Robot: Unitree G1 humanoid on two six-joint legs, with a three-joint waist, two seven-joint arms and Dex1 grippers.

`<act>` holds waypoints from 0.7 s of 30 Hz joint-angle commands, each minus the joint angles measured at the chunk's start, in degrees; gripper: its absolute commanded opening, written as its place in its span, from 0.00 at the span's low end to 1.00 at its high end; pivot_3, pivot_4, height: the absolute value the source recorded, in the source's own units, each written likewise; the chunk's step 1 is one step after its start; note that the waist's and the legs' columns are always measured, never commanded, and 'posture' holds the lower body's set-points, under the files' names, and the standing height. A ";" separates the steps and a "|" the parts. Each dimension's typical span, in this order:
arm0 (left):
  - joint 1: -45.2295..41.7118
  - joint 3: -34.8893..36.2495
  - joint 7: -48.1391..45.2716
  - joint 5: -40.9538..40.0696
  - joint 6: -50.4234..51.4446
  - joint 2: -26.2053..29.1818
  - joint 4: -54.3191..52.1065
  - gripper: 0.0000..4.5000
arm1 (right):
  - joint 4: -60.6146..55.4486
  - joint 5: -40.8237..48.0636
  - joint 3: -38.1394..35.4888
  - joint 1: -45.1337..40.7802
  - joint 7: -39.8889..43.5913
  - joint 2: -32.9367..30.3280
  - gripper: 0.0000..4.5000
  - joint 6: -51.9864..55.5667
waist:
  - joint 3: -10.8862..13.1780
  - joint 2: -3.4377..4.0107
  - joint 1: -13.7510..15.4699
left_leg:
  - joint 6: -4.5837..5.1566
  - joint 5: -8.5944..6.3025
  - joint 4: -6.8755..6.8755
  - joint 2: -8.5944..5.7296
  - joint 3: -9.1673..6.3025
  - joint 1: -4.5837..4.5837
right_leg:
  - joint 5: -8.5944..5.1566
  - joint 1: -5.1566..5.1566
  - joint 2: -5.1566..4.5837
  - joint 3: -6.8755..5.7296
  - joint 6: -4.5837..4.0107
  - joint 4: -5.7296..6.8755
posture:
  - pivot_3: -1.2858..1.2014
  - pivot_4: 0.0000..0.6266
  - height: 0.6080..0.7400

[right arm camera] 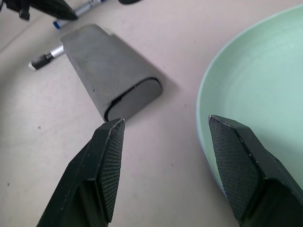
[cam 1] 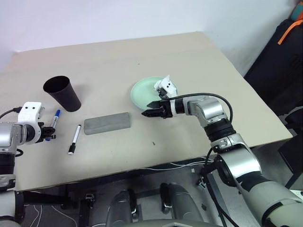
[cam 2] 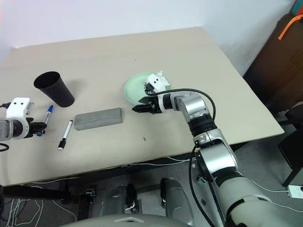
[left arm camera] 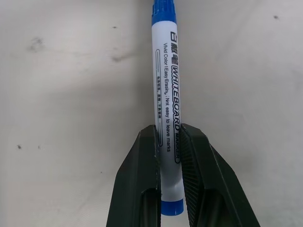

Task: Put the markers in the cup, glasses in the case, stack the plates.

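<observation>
Blue-capped, the marker (left arm camera: 166, 109) lay in the left pincer (left arm camera: 169, 142), whose two black fingers (left arm camera: 142, 165) were pressed together on the white barrel near its tail end, so that the cap pointed away from the wrist along the line of the fingers. In the head views this pincer was at the left edge of the surface (cam 1: 189, 56), and the black cup (cam 1: 63, 92) stood just behind it and a little toward the middle, upright with its wide mouth free. The left arm was clearly the nearer one to the cup. I judge that the coming move depends on turning the long axis of the marker from nearly flat to upright over that mouth. The black-capped marker (cam 1: 75, 139) lay flat between the pincer and the closed grey case (cam 1: 107, 123). The right pincer (cam 1: 156, 112) stood with its fingers apart and held nothing, close to the near rim of the mint green plate (cam 1: 142, 92), on which a white tissue (cam 1: 165, 85) lay.
</observation>
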 commanded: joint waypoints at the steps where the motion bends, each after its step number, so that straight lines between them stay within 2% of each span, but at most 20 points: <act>1: -1.23 1.80 5.59 3.95 -2.54 1.09 5.44 0.06 | -1.14 0.17 -0.07 -1.46 0.02 -0.29 0.66 -1.23 | 0.01 -0.01 -0.04 | 0.00 0.00 0.00 0.00 -0.06 0.00 | 0.07 0.00 0.05 0.00 -0.11 -0.02 | 0.52 0.24 1.00; 6: -6.36 7.04 12.66 4.27 -11.84 0.70 12.37 0.06 | -5.92 1.92 -0.70 0.41 1.83 -1.04 0.66 -3.23 | 0.13 -0.28 0.79 | -0.01 0.00 0.03 -0.09 -0.76 -0.20 | 0.25 -0.04 0.20 -0.18 -0.44 -0.16 | 0.52 0.24 1.00; 9: -8.84 10.59 16.97 4.09 -21.91 0.27 16.64 0.06 | -10.35 4.29 -1.89 2.43 3.18 -1.27 0.66 -3.92 | 0.13 -0.37 1.52 | -0.01 0.00 0.02 -0.04 -1.10 -0.41 | 0.28 -0.05 0.15 -0.48 -0.52 -0.24 | 0.52 0.24 1.00; 17: -13.70 13.15 15.36 3.33 -60.30 -2.22 24.08 0.06 | -18.98 11.43 -8.65 5.58 0.15 0.30 0.66 -7.65 | 0.11 -0.38 3.00 | -0.02 -0.01 -0.02 -0.06 -1.08 -0.80 | 0.53 0.04 -0.05 -0.76 -0.68 -0.82 | 0.52 0.24 1.00; 21: -16.99 13.31 7.41 0.27 -73.21 -4.81 26.27 0.06 | -21.41 14.50 -10.22 6.02 -1.27 -0.07 0.66 -4.47 | 0.10 -0.39 3.75 | -0.03 0.01 0.13 -0.09 -1.00 -1.22 | 0.58 -0.17 -0.07 -0.82 -0.65 -0.99 | 0.52 0.24 1.00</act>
